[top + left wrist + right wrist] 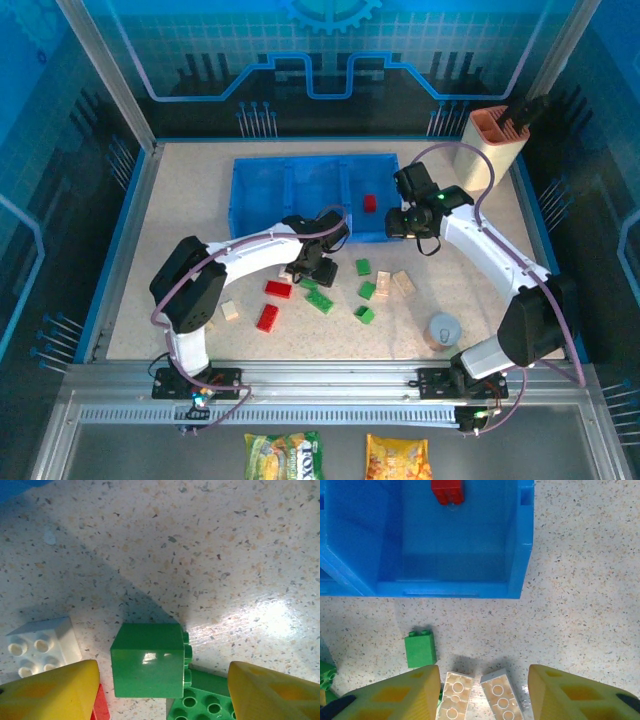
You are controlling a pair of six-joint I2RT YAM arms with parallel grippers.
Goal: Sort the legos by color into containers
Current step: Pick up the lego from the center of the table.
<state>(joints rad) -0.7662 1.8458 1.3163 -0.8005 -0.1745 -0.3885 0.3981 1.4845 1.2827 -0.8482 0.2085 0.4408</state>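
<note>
Left claw [162, 680] open, its yellow fingers [55, 690] either side of a green square lego [147, 665], not touching; right claw [481, 675] open above two beige oblong legos [454, 695].
Blue tray [260, 200] at far middle, one red lego [370, 203] in its right compartment; the right arm crosses that compartment's near corner. Beige holder [487, 135] with orange inside stands at the far right corner. Grey cup [443, 328] near right, beside the right arm. Snack packets [283, 455] lie nearside of the rail. Loose legos between tray and arm bases: two red ones [278, 289], several green ones [363, 267], beige one [230, 310] at left. White brick [42, 645] just left of the straddled lego, green plate [205, 705] touching its near right corner. Surface [180, 220] speckled beige with a glare patch; blue translucent wall panels [90, 70] in an aluminium frame.
</note>
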